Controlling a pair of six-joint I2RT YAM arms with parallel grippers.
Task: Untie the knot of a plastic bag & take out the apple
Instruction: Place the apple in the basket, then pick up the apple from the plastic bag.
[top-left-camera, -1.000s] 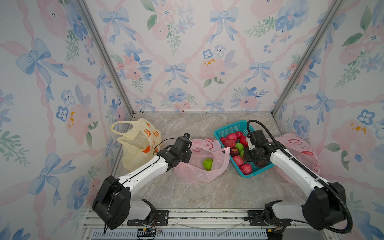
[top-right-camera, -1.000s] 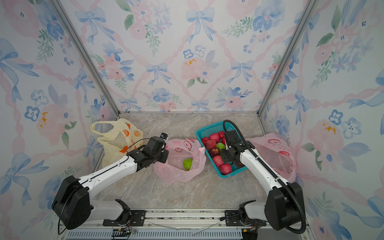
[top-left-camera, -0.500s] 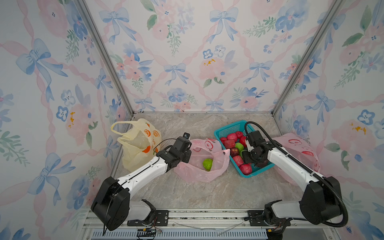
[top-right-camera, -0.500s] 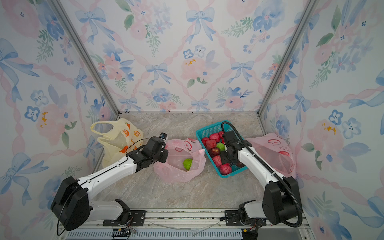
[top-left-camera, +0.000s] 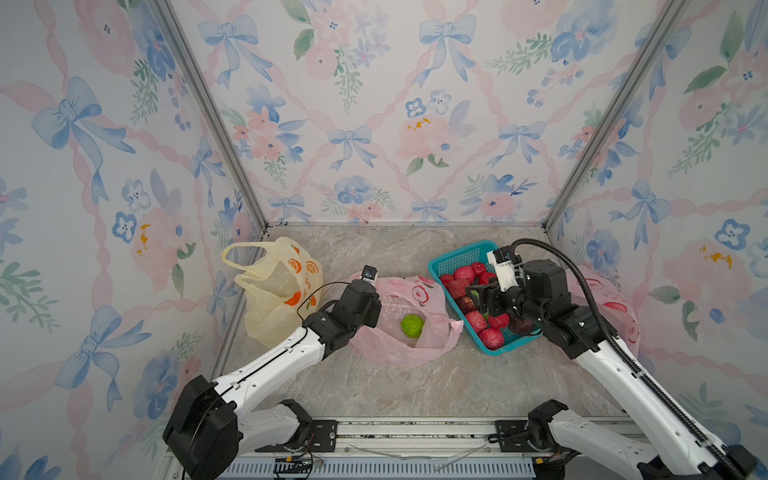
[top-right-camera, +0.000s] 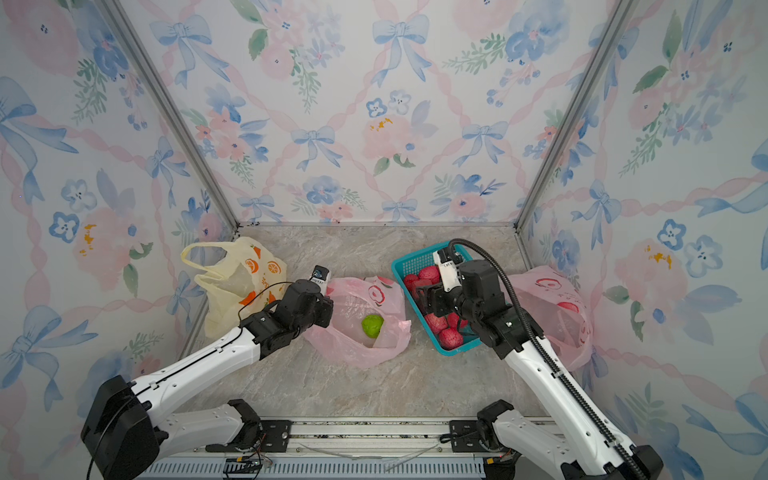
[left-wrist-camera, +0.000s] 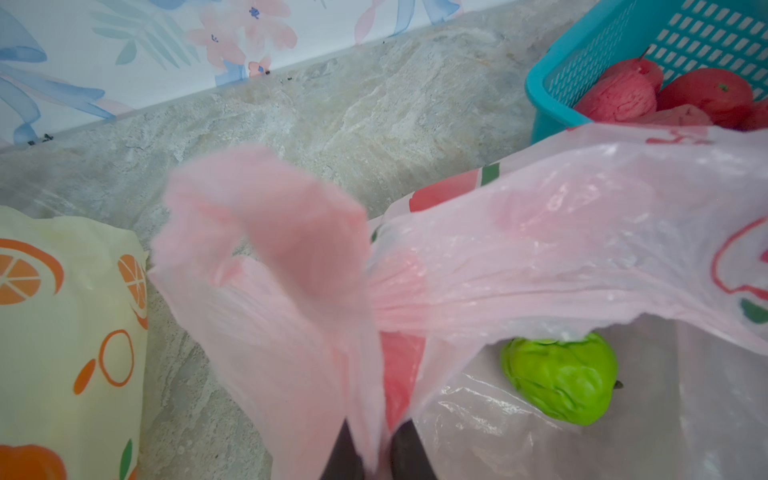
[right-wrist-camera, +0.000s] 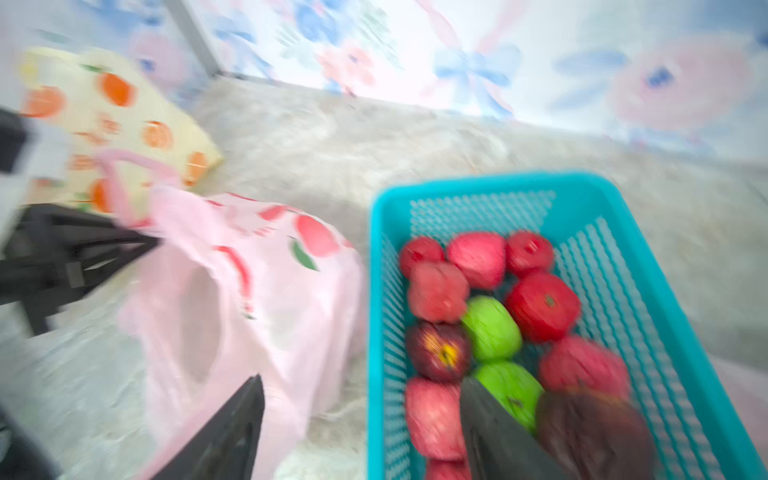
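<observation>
1. Top views both showed the marble table (top-left-camera: 395, 386), with the two arms reaching in from its front edge.
2. A pink bag (top-left-camera: 399, 353) lay near the table's middle with its mouth gaping. A second pink bag (top-left-camera: 606, 299) slumped against the right wall, and a yellow bag (top-left-camera: 270, 291) printed with oranges stood in the back left corner.
3. A teal basket (top-left-camera: 459, 259) sat between the two pink bags, just beside the middle one. It was filled with red apples (right-wrist-camera: 540, 307) and a few green ones.
4. The left hand (left-wrist-camera: 374, 432) was clamped tight on a handle of the pink bag at the bag's left edge. The left wrist view showed the plastic pinched between both fingers.
5. The right hand (right-wrist-camera: 361, 380) hung over the basket's edge nearest the pink bag, jaws spread wide with nothing gripped. One finger was above the fruit and the other was toward the bag. The right wrist view was blurred.
6. The green apple (top-left-camera: 412, 325) rested inside the pink bag, visible through the open mouth and touched by neither hand.
</observation>
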